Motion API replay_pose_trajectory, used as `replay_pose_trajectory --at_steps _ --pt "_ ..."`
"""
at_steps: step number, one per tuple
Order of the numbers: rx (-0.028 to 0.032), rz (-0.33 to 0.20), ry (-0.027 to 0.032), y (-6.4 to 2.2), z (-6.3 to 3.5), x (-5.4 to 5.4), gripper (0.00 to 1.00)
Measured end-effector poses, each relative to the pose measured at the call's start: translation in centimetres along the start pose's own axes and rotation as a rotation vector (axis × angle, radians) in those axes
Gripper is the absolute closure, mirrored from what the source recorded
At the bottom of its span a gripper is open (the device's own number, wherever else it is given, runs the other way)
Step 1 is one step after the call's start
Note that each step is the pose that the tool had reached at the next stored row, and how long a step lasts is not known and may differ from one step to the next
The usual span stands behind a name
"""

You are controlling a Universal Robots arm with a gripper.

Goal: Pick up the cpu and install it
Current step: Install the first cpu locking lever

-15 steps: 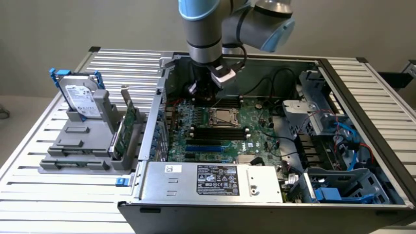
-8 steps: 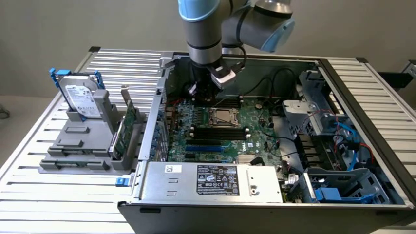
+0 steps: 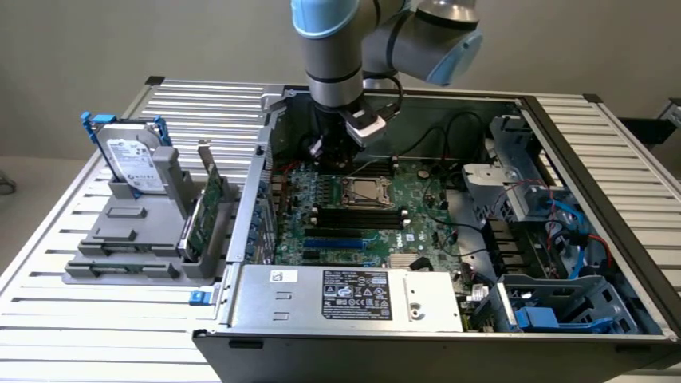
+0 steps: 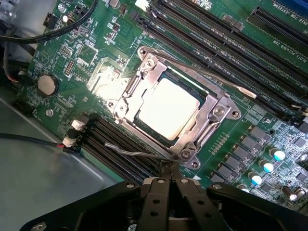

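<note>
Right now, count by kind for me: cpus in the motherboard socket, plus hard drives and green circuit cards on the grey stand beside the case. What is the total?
cpu, seated in the socket: 1
hard drive, upright on the grey stand: 1
green circuit card, upright on that stand: 1
Total: 3

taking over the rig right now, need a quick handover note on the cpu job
Gripper: shut, holding nothing, hanging close above the socket.
Cpu: lying flat in the motherboard socket, inside its metal frame.
Done: cpu picked and set in place.
Left: I cannot tell whether the socket levers are latched, so check them.
</note>
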State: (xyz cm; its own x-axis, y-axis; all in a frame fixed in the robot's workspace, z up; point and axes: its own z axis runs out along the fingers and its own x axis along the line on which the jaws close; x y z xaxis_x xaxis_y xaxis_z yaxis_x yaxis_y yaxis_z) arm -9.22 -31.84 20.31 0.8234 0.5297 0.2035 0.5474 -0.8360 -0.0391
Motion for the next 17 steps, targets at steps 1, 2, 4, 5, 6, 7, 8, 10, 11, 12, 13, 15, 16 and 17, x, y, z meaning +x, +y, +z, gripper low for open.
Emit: replay_pose_trajectory --at_steps 1,2,4,5,6,7,8,10,11,12,13,15,16,17 --pt "-0.0011 -0.001 -0.0003 -0.01 0.03 0.01 0.89" --pt "-0.002 -0.003 -0.0007 -0.01 0.06 0.01 0.89" --pt "-0.0035 -0.006 -0.0014 -0.02 0.12 0.02 0.89" --pt "-0.0042 -0.008 -0.0018 -0.02 0.15 0.02 0.89" --pt "-0.0047 -0.01 -0.0021 -0.02 0.18 0.03 0.89" --pt "-0.0053 -0.011 -0.0024 -0.02 0.21 0.04 0.89" --pt "-0.0058 -0.013 -0.0028 -0.02 0.24 0.04 0.89" --pt "-0.0067 -0.016 -0.0034 -0.01 0.3 0.06 0.89" --pt "-0.007 -0.018 -0.0035 -0.01 0.33 0.07 0.89" --pt "-0.0072 -0.02 -0.0035 0.0 0.36 0.08 0.89" --pt "-0.0074 -0.022 -0.0035 0.0 0.39 0.1 0.89" --pt "-0.0079 -0.026 -0.0033 0.0 0.46 0.12 0.89" --pt "-0.0081 -0.028 -0.003 0.01 0.5 0.13 0.89" --pt "-0.0084 -0.03 -0.0028 0.01 0.54 0.15 0.89"
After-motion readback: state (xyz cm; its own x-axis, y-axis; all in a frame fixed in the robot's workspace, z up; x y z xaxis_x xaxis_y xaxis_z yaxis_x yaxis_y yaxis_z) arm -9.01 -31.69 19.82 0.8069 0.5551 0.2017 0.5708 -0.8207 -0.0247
